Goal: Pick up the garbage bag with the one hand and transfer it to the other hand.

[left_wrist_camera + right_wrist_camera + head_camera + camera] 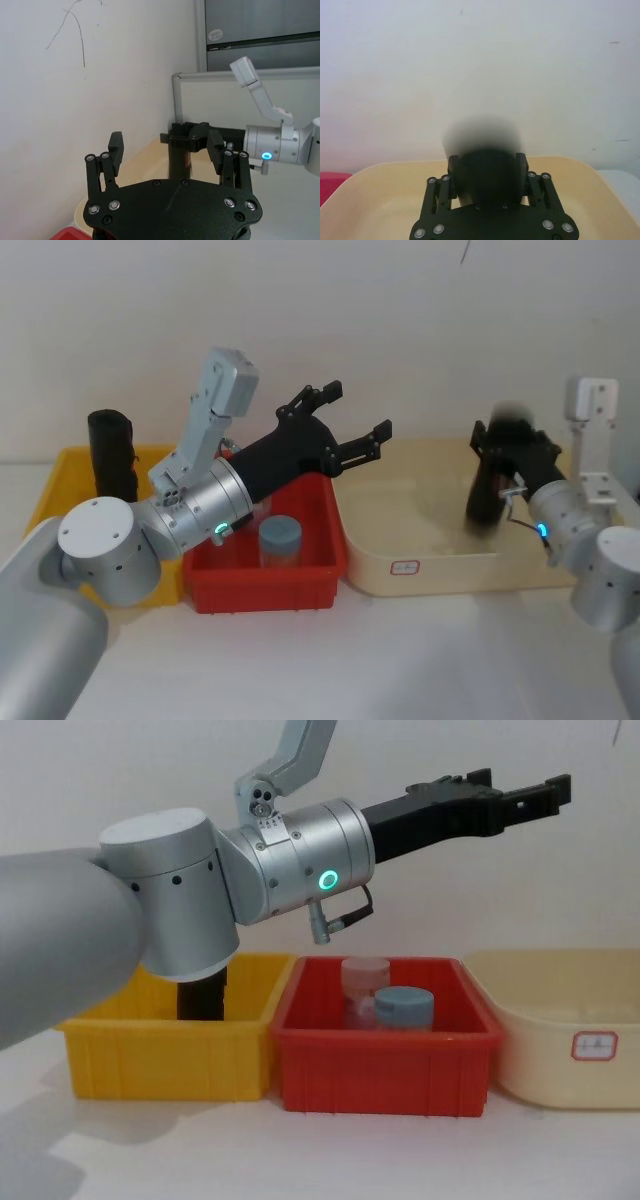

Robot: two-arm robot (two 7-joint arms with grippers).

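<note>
**Operator:** Where is the garbage bag [482,505]?

**Technician:** Near upright over the cream tray [470,568]. The right gripper [487,164] is closed on both sides of its upper part. The left gripper [358,412] is spread wide, holds nothing, and hangs above the red bin [265,590], well apart from the bag.

**Operator:** What is the procedure?

**Technician:** By my judgement the bag sits in the giving gripper. Hold clamp pressure steady and bring the roll to the left gripper.

**Operator:** And the inventory?

**Technician:** Two black rolls, the second roll [112,455] standing in the yellow bin [60,480]. Three containers. Two jars in the red bin: a blue-lidded jar [404,1005] and a clear jar [365,975].
</note>
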